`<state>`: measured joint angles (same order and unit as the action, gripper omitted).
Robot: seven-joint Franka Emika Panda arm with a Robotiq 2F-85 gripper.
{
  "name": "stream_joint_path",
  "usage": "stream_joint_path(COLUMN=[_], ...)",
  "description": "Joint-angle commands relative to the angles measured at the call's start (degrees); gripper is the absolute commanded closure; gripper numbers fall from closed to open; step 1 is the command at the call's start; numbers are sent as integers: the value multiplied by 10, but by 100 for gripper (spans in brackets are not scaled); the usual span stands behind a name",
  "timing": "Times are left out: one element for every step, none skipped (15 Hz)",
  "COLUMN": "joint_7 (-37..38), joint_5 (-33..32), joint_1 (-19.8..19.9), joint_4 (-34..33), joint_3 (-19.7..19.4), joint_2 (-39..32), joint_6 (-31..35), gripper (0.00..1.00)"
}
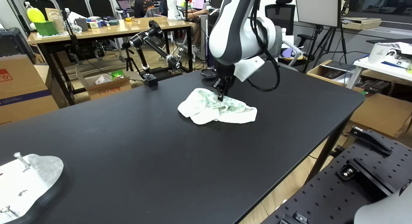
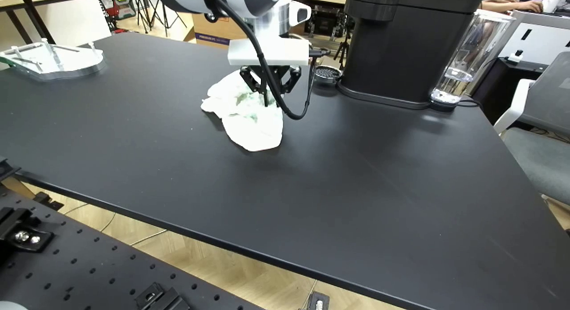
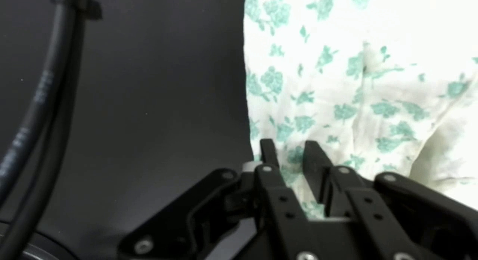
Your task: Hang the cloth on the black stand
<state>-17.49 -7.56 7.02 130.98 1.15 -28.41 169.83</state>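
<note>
The cloth (image 1: 219,114) is white with green flowers. It lies crumpled on the black table (image 1: 154,166) and also shows in an exterior view (image 2: 256,129). In the wrist view the cloth (image 3: 328,88) fills the right, its straight edge running down beside the fingers. My gripper (image 3: 290,146) is partly open, pointing down over the cloth near that edge, with cloth visible between the fingers. It shows at the cloth in both exterior views (image 1: 221,94) (image 2: 266,98); contact is unclear. A black jointed stand (image 1: 146,50) is fixed at the table's far edge; I cannot tell whether it is the task's stand.
A tall black machine (image 2: 405,56) with a clear water tank (image 2: 463,56) stands beyond the cloth, a round drip tray (image 2: 327,74) in front. A silver plate with bolts (image 1: 48,166) lies at the table's other end. A cable (image 3: 44,95) hangs beside the gripper.
</note>
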Motion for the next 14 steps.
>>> stream_joint_path(joint_7=[-7, -11, -14, -17, -19, -17, -17, -10, -6, 0, 9, 15, 26, 34], joint_5=[14, 20, 27, 35, 44, 52, 62, 68, 75, 76, 71, 64, 54, 45], joint_1=[28, 35, 42, 48, 53, 54, 57, 50, 45, 35, 22, 11, -3, -14], joint_4=[-14, -15, -17, -17, -17, -16, -17, -17, -19, -22, -27, -34, -40, -49], joint_3=[27, 34, 41, 48, 55, 59, 64, 61, 60, 54, 45, 38, 31, 26], joint_2=[-2, -2, -2, 2, 6, 16, 25, 42, 58, 76, 95, 114, 134, 150], joint_6=[-24, -30, -37, -48, -60, -75, -93, -112, -135, -158, -181, -205, -227, -247], gripper=[99, 100, 100, 100, 100, 100, 100, 100, 100, 100, 100, 100, 100, 100])
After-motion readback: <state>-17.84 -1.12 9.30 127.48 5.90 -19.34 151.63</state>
